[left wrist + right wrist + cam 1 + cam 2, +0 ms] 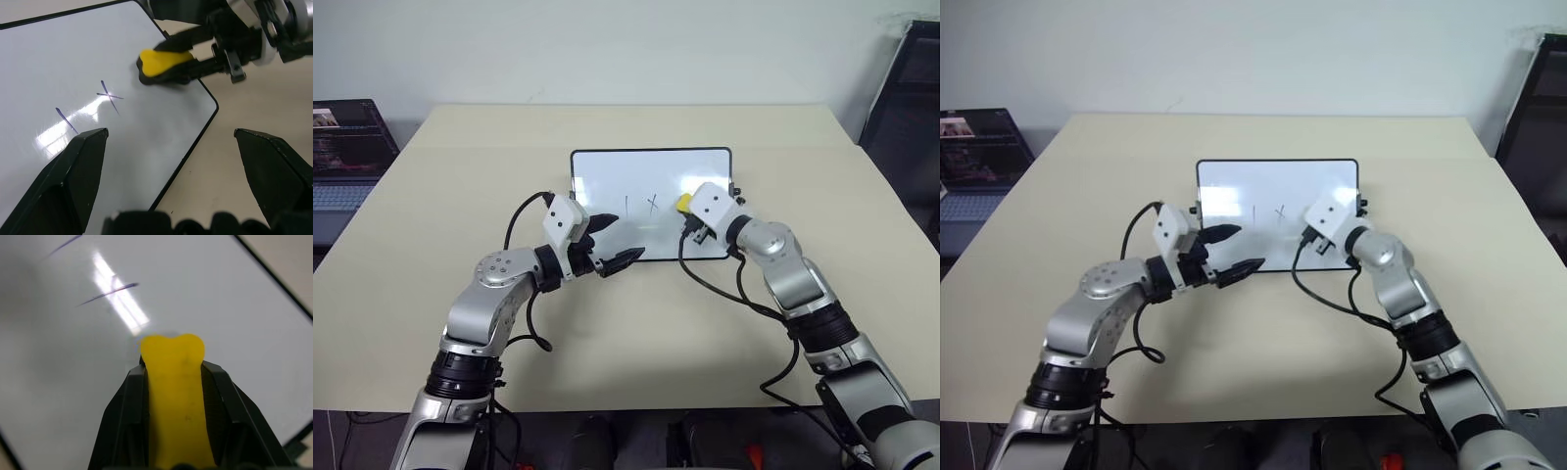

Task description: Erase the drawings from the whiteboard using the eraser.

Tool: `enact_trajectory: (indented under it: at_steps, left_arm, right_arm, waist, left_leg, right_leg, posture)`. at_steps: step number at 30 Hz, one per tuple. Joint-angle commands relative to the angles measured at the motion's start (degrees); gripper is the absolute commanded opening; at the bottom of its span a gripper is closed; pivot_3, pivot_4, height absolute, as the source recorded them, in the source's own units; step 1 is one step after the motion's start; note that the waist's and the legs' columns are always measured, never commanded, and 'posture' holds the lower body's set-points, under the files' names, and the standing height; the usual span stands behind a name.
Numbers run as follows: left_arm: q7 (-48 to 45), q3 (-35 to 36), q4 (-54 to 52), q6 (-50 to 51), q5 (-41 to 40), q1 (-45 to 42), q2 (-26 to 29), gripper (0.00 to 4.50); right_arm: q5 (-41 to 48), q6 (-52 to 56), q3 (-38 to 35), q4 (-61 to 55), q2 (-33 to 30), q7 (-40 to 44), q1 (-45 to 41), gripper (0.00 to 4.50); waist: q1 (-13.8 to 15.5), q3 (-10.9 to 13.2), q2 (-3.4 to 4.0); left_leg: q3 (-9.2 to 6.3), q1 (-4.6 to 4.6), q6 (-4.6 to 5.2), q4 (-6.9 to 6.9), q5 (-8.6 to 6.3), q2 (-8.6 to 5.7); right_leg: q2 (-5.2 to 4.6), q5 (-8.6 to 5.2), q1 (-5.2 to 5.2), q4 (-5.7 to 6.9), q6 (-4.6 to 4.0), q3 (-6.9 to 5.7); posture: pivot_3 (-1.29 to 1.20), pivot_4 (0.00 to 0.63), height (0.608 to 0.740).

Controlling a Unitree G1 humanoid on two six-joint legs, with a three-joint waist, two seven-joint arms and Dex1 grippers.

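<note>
The yellow eraser (173, 396) is clamped between the fingers of the right hand (690, 217), over the right part of the whiteboard (607, 181) and just right of the drawings (643, 205). Only one stroke and the X are made out. The whiteboard stands tilted on the beige worktop (431, 196). The left hand (612, 242) is held at the board's near edge, fingers apart and empty. A laptop (342, 157) is cut off at the left.

This looks like an office or lab room. A broad beige desk (431, 196) stands against a plain pale wall (607, 49). Just off the desk's left edge sits an open laptop (347, 157) with a lit screen; off its right edge stands a dark cabinet (906, 108).
</note>
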Motion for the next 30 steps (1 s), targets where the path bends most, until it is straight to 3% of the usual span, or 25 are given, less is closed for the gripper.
enact_trajectory:
  at_steps: [1, 15, 25, 30]
  left_arm:
    - [0.1, 1.1, -3.3, 0.3, -0.5, 0.4, 0.7, 4.5]
    - [1.0, 1.3, -5.2, 2.2, -0.6, 0.2, 0.5, 4.5]
    - [1.2, 1.2, -5.4, 2.9, -0.7, -0.2, 0.5, 4.5]
    - [1.5, 1.6, -5.5, 3.0, -0.9, 0.1, 0.5, 4.5]
  right_arm:
    - [-0.7, -1.5, -1.9, 0.0, 0.1, -1.8, -1.6, 1.12]
    - [-1.9, 1.7, 3.1, -4.1, -3.0, 7.8, 3.4, 1.12]
    - [-3.2, -1.5, -1.0, -0.9, -1.1, -0.6, -0.4, 1.12]
    - [-0.1, 0.7, -3.9, -2.1, 0.5, -0.6, -0.1, 1.12]
  waist:
    - [0.0, 0.0, 0.0]
    - [-0.1, 0.0, 0.0]
    - [-0.1, 0.0, 0.0]
    - [0.0, 0.0, 0.0]
  left_leg:
    - [0.0, -0.01, 0.0, -0.02, 0.0, 0.0]
    - [0.01, 0.0, 0.0, -0.03, 0.0, 0.01]
    - [0.0, 0.02, 0.0, 0.03, 0.01, 0.0]
    - [-0.01, -0.01, 0.0, -0.03, 0.0, 0.0]
  right_leg:
    - [0.0, 0.0, 0.0, -0.02, 0.0, -0.01]
    - [0.0, 0.0, 0.0, -0.03, 0.0, 0.0]
    - [0.0, 0.0, 0.02, 0.02, 0.0, 0.0]
    - [0.0, 0.0, 0.01, -0.03, 0.0, -0.01]
  posture:
    - [0.0, 0.15, 0.74]
    - [0.0, 0.15, 0.74]
    - [0.0, 0.15, 0.74]
    - [0.0, 0.15, 0.74]
